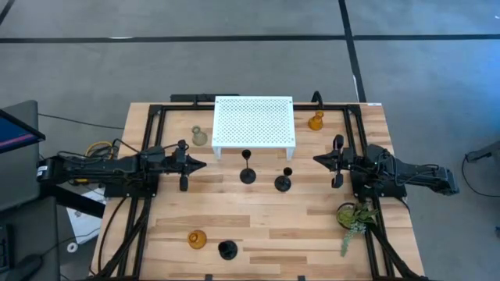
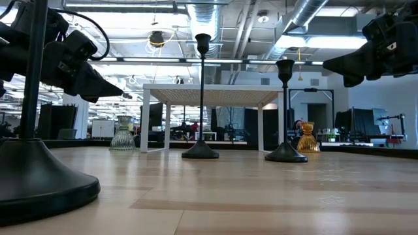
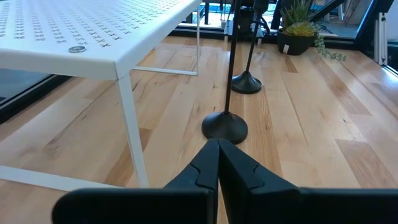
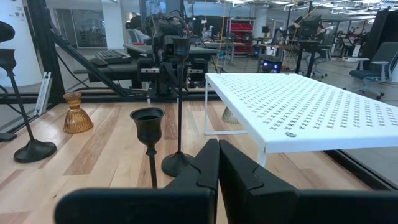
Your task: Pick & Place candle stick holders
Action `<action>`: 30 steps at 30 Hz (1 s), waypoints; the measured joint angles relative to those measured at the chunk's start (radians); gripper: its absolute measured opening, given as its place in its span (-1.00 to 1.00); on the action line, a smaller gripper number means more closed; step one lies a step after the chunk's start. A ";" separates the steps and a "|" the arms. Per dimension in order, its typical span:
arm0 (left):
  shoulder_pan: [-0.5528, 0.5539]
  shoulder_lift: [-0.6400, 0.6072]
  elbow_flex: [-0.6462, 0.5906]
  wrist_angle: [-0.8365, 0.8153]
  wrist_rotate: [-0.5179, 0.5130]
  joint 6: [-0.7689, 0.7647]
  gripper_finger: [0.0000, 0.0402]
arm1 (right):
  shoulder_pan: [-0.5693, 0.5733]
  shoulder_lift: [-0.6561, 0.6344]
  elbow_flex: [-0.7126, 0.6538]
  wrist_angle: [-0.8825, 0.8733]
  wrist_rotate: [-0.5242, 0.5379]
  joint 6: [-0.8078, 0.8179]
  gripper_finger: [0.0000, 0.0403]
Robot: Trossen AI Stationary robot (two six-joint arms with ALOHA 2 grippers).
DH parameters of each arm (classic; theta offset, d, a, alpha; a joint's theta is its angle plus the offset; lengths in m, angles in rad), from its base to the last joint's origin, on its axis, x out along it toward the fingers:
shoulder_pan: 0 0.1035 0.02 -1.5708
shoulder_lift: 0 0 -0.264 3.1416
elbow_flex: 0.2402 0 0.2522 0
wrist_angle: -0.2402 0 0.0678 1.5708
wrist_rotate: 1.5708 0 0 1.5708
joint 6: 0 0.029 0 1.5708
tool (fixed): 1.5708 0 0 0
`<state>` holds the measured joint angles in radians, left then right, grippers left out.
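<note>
Two thin-stemmed black holders stand on their round bases in front of the white perforated stand (image 1: 254, 121): the taller (image 1: 247, 168) and the shorter (image 1: 283, 180). A clear glass holder (image 1: 200, 136) stands left of the stand and an amber one (image 1: 316, 121) right of it. A second amber holder (image 1: 197, 240) and a black holder (image 1: 227, 250) stand near the front edge. My left gripper (image 1: 201, 165) is shut and empty, left of the taller holder (image 3: 225, 126). My right gripper (image 1: 317, 159) is shut and empty, right of the shorter holder (image 4: 147, 119).
A potted green plant (image 1: 355, 215) sits at the right, near my right arm. Black frame rails (image 1: 148, 140) run along the table's left, right and far sides. The near black holder's base (image 2: 39, 176) fills the low view's left foreground.
</note>
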<state>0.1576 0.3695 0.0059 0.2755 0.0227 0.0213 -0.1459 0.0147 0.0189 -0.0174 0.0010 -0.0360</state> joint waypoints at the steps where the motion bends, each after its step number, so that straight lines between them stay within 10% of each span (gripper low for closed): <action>1: 0.000 0.000 0.000 0.001 0.000 0.000 -0.97 | 0.000 0.000 0.000 0.001 0.000 0.000 -1.00; 30: 0.000 0.000 0.000 0.036 -0.054 -0.031 -0.97 | 0.000 0.000 -0.001 0.002 0.000 0.002 -1.00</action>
<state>0.1574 0.3695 0.0059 0.3110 -0.0315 -0.0096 -0.1459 0.0147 0.0181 -0.0151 0.0013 -0.0345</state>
